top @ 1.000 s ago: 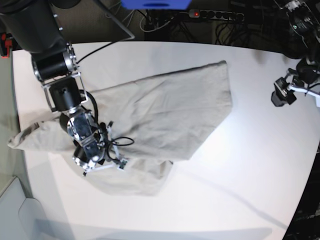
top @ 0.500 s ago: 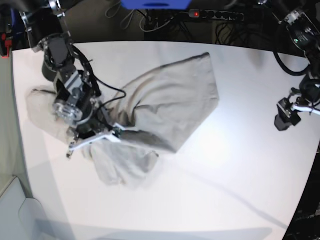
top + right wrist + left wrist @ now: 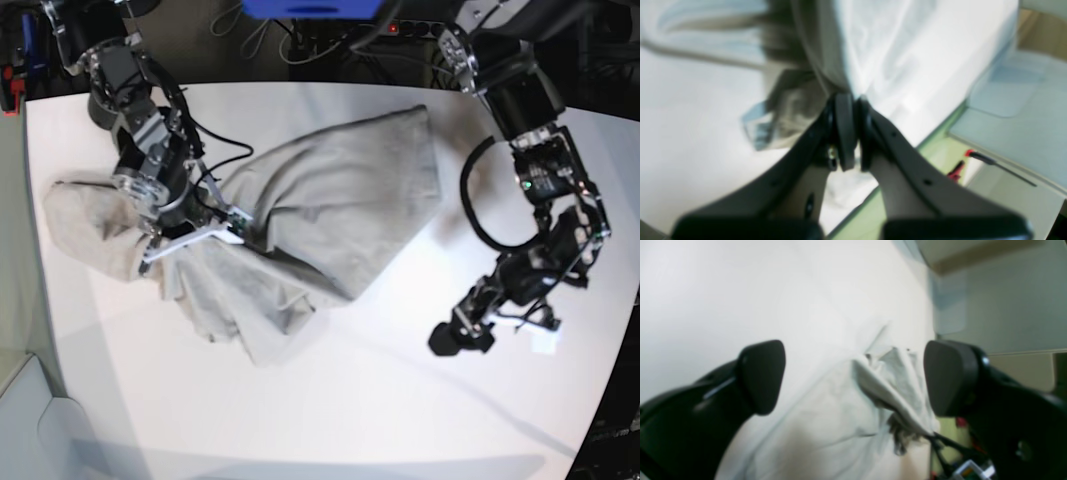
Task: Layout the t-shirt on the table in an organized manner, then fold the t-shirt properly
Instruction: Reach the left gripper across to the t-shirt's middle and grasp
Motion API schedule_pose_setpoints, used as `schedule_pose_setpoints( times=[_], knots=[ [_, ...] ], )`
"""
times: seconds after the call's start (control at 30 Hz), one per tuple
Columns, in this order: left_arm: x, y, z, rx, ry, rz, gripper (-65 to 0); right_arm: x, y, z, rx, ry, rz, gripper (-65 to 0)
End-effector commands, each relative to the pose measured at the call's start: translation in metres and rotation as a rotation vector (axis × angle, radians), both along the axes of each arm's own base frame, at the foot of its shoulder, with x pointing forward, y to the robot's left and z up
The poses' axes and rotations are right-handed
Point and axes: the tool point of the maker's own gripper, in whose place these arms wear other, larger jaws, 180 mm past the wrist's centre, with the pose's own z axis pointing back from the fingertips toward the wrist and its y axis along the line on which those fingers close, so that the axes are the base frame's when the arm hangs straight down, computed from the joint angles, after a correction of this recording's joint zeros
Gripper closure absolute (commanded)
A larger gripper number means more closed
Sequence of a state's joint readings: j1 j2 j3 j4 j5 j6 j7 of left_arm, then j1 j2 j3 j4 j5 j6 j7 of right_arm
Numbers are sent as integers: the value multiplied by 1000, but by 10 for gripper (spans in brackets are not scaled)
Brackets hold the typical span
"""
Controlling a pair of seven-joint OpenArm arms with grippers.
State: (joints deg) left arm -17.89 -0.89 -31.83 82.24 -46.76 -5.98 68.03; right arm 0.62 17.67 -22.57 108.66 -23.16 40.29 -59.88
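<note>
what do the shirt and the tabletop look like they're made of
The t-shirt: soft woven or knit cloth, likely cotton, matte beige; it bunches, drapes and wrinkles where the right gripper pinches it. The table: hard, smooth white board, perhaps laminate or painted; flat with a faint soft sheen.

Blk power strip (image 3: 432, 30) w/ cables (image 3: 310, 45) behind, blue box (image 3: 310, 8).

T-shirt (image 3: 330, 215): plain light beige, unprinted; worktop (image 3: 400, 400): matte white; left claw (image 3: 853, 380) and right claw (image 3: 848, 133): black pads.
</note>
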Motion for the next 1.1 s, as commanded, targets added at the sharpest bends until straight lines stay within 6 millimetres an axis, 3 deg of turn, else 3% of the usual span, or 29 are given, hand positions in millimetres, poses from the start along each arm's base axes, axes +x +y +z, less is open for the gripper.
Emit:
schedule_pose_setpoints(
  times=[0.0, 0.27, 0.5, 0.57, 0.73, 0.9, 1.07],
  knots=[
    [18, -8, 18, -32, -55, -3, -650, 9, 3, 12, 14, -42, 1, 0],
    [60, -94, 3, -2, -81, -106, -650, 3, 8, 7, 17, -20, -10, 0],
    [92, -151, 5, 164, -171, -204, -650, 3, 10, 7, 23, -20, -10, 0],
    [96, -160, -5, 211, -156, -236, -650, 3, 9, 7, 21, -21, -13, 0],
    [102, -158, -28, 223, -112, -190, -650, 7, -1, 12, -42, -52, -26, 0],
    [91, -183, -52, 190, -50, -206, -650, 8, -2, 13, -55, -61, -29, 0],
    [84, -208, -54, 257, -70, -267, -650, 7, 5, 12, -35, -57, -28, 0]
  ],
)
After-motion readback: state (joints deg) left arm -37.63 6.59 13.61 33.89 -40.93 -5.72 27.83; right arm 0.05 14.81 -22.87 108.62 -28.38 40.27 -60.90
